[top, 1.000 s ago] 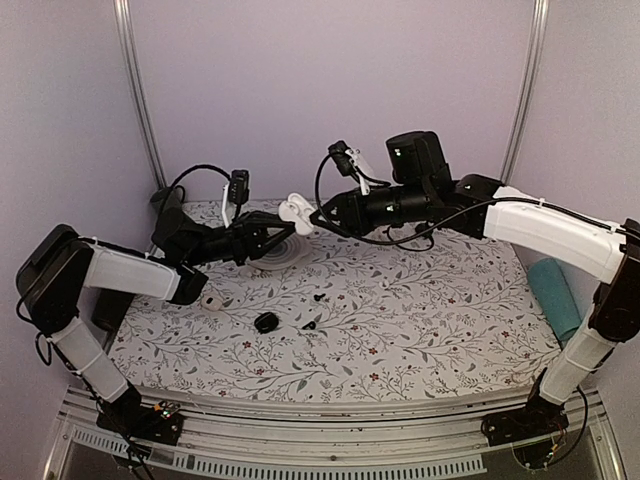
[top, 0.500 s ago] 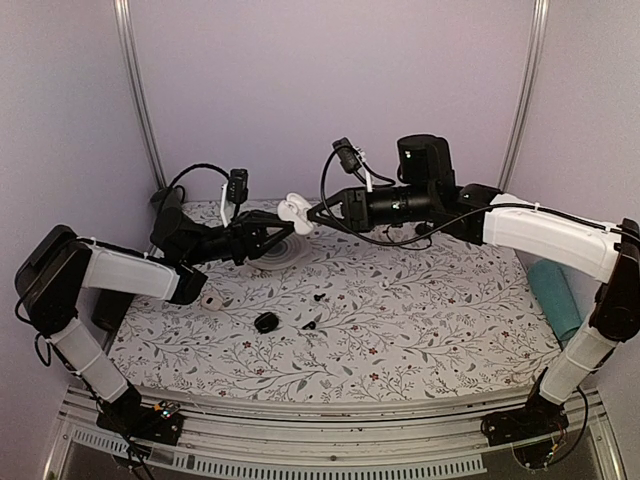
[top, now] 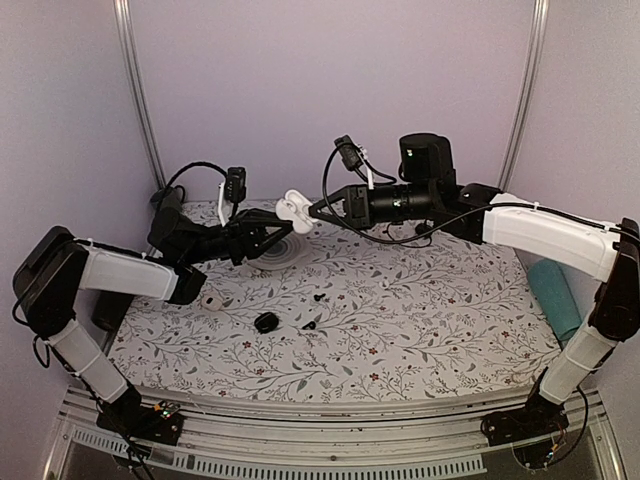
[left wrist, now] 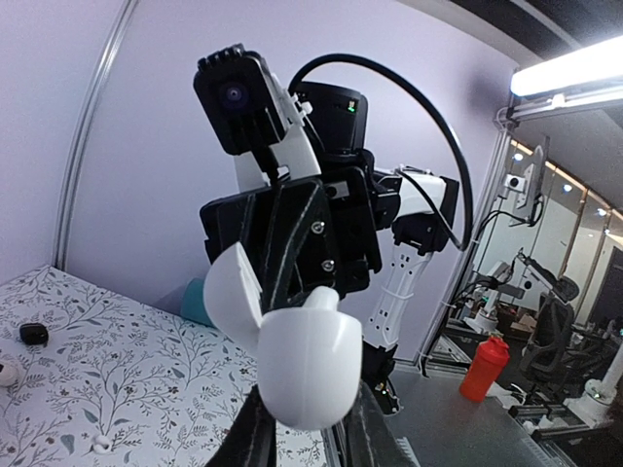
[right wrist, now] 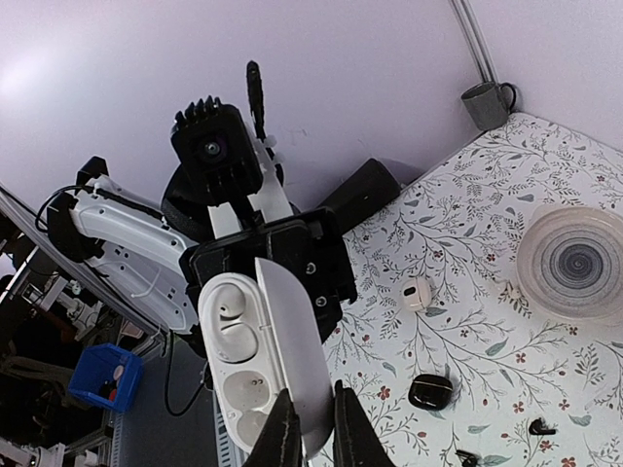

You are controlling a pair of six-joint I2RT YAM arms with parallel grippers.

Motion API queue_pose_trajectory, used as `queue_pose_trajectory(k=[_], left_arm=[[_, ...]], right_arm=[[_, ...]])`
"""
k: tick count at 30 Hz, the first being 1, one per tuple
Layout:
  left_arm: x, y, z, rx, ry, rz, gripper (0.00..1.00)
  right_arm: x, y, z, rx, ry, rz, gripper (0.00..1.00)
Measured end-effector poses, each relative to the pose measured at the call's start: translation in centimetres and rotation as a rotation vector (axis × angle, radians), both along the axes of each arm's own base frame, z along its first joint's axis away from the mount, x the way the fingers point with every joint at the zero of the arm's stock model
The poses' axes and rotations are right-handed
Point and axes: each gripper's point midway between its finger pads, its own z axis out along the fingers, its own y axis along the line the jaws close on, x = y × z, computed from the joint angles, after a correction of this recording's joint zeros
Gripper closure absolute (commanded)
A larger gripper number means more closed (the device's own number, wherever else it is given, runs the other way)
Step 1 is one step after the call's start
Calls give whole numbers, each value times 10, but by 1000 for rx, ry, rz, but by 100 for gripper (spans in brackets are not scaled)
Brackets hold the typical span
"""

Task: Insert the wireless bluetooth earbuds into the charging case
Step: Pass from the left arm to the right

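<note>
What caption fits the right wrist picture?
Left gripper and right gripper hold the open, empty charging case midair; one white earbud waits on the flowery table below.

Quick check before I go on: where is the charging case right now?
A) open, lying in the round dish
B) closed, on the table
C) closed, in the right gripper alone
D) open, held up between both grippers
D: the charging case is up off the table, lid open, with the left gripper on its body and the right gripper pinching the lid.
</note>
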Motion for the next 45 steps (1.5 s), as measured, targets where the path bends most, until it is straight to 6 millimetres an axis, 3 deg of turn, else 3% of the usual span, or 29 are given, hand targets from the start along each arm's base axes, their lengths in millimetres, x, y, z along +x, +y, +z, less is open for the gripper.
queue_pose_trajectory(k=[4, 10, 16, 28, 40, 45], left_arm=[[0, 0, 0, 1, 1, 0, 99], [1, 0, -1, 4, 9, 3, 61], [6, -1, -6, 17, 23, 21, 41], [8, -3, -16, 128, 36, 58, 39], [19, -10, -17, 251, 44, 78, 43], [21, -13, -18, 298, 36, 72, 45]], right_arm=[[0, 0, -2, -2, 2, 2, 97], [2, 0, -4, -14, -5, -5, 97], [6, -4, -7, -61, -41, -24, 97], [25, -19, -10, -285, -277, -171, 97], [25, -28, -23, -481, -454, -227, 97], [27, -30, -15, -506, -499, -242, 97]])
